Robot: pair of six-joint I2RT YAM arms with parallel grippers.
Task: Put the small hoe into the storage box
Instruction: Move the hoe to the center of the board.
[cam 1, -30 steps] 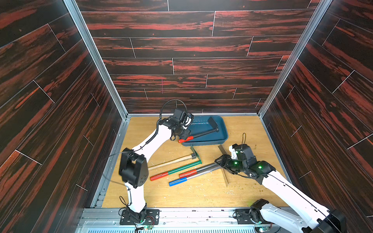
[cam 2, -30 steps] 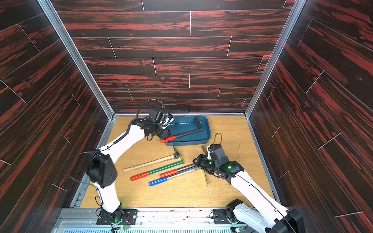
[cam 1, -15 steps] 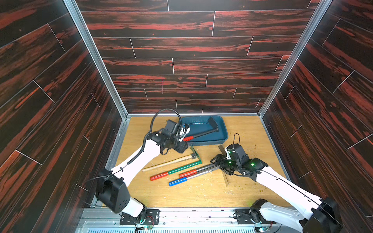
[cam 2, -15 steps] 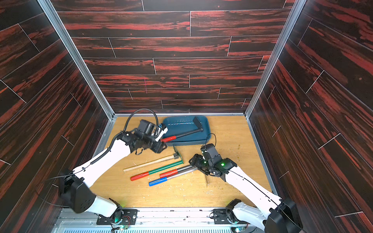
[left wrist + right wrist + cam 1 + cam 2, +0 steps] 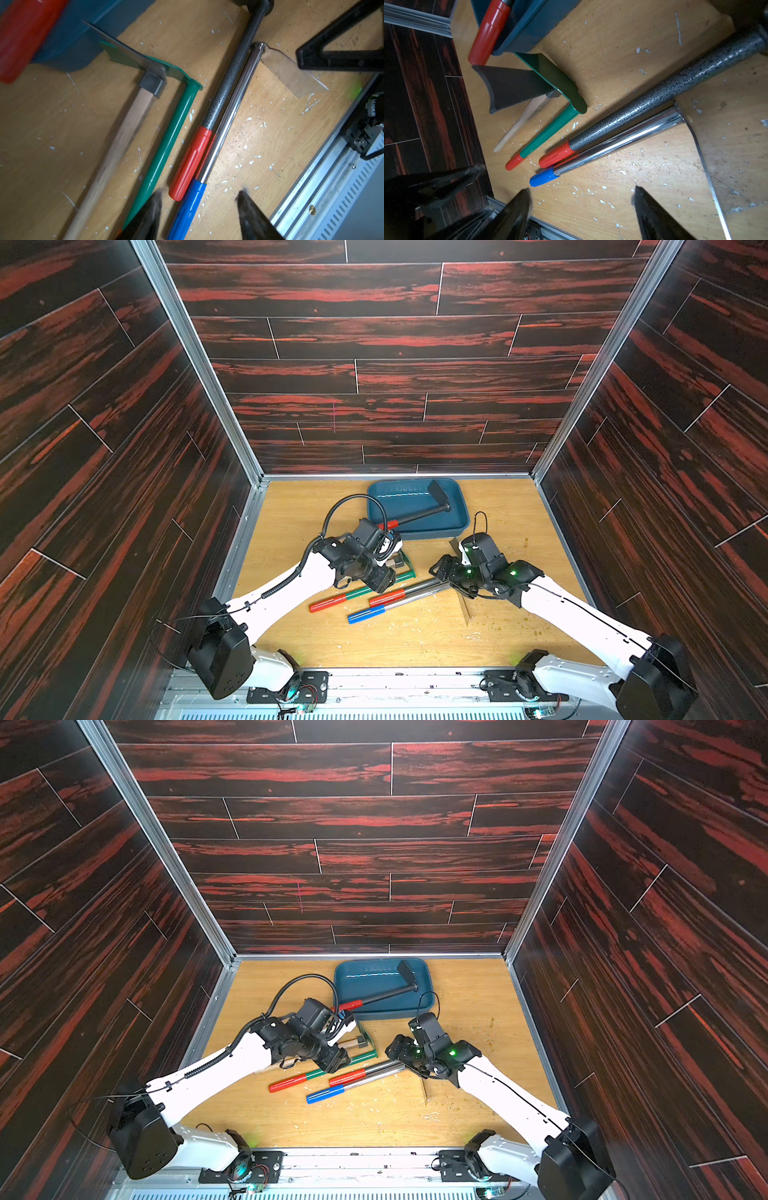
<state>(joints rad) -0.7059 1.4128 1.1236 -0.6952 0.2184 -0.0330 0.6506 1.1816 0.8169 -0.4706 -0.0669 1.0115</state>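
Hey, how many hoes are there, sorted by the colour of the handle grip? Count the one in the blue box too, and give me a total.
Red grip: 3 (black hoe in the box, green hoe, speckled grey hoe)
Blue grip: 1 (chrome hoe)
Bare wood, no grip: 1 (wooden hoe)
Total: 5 hoes

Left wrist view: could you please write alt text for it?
A wood-handled hoe, a green hoe, a speckled black hoe and a chrome hoe lie side by side on the table. The left tool hangs open above their handle ends.
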